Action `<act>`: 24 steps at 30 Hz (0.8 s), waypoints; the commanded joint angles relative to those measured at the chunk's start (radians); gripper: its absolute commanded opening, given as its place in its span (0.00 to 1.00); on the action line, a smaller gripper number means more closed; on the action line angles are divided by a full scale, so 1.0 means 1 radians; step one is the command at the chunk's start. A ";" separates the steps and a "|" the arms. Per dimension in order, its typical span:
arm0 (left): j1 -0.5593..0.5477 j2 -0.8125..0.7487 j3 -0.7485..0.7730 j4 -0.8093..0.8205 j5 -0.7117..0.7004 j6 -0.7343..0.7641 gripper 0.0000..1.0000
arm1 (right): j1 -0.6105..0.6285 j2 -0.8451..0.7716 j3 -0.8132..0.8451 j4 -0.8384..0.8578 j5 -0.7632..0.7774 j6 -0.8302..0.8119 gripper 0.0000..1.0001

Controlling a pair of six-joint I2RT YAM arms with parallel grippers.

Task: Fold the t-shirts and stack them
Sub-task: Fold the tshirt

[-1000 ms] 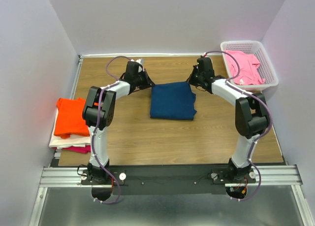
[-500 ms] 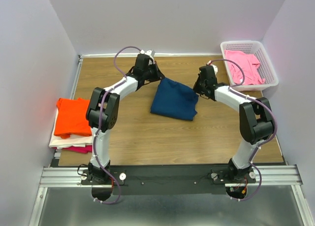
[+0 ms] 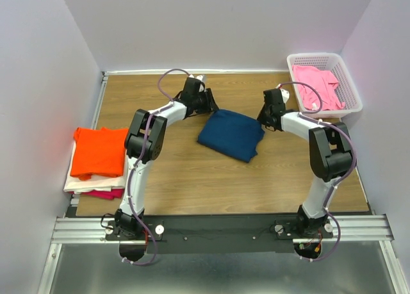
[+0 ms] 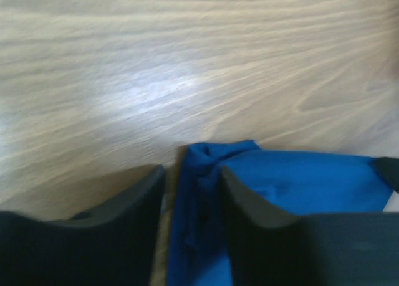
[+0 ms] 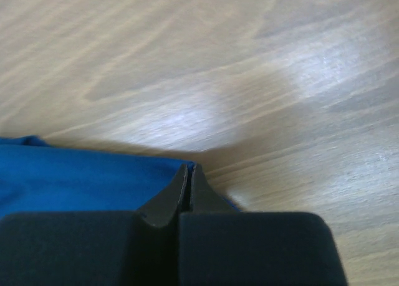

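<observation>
Find navy t-shirt [image 3: 232, 134] as a folded pad mid-table, skewed against the edges of the table [image 3: 192, 179], lying flat on the wood. Find left gripper [image 3: 208, 103] at its far left corner, jaws apart, straddling a rumpled ridge of blue cloth without pinching it. Find right gripper [image 3: 266, 114] at the far right corner, jaws closed tip to tip. Judge a thin edge of the cloth nipped there, going by blue fabric right up to and under the tips in the right wrist view.

Note orange t-shirt [image 3: 97, 152] on top of white t-shirt [image 3: 77, 184] and magenta t-shirt [image 3: 102, 193], stacked at the left table edge, well apart from the navy one. Note pink t-shirt [image 3: 315, 86] heaped in basket [image 3: 323, 56] at the far right corner.

Handling, as judgement:
- Soft, light and limp, with no stiffness to keep its own shape.
- Apt to sag, unfold or slide over smooth wood under a one-sided pull.
- Not fragile.
- Best taken at two corners of one folded edge, pinching through all layers rather than the top ply alone.
- Close left on the bunched ridge, deep enough to catch every layer.
- Keep both grips level and tension even, to spare the fold on the way to the stack.
</observation>
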 commanded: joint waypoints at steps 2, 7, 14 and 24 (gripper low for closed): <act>0.010 -0.029 0.062 -0.036 -0.036 0.045 0.70 | -0.026 0.062 -0.009 -0.008 0.039 0.002 0.01; 0.030 -0.114 0.022 -0.028 -0.058 0.054 0.87 | -0.044 0.062 -0.027 -0.010 0.046 0.000 0.22; 0.038 -0.320 -0.221 0.079 -0.050 0.012 0.90 | -0.061 -0.044 -0.014 -0.093 0.045 -0.027 0.50; 0.013 -0.371 -0.417 0.136 -0.004 0.035 0.89 | 0.000 -0.248 -0.173 -0.173 -0.001 0.020 0.50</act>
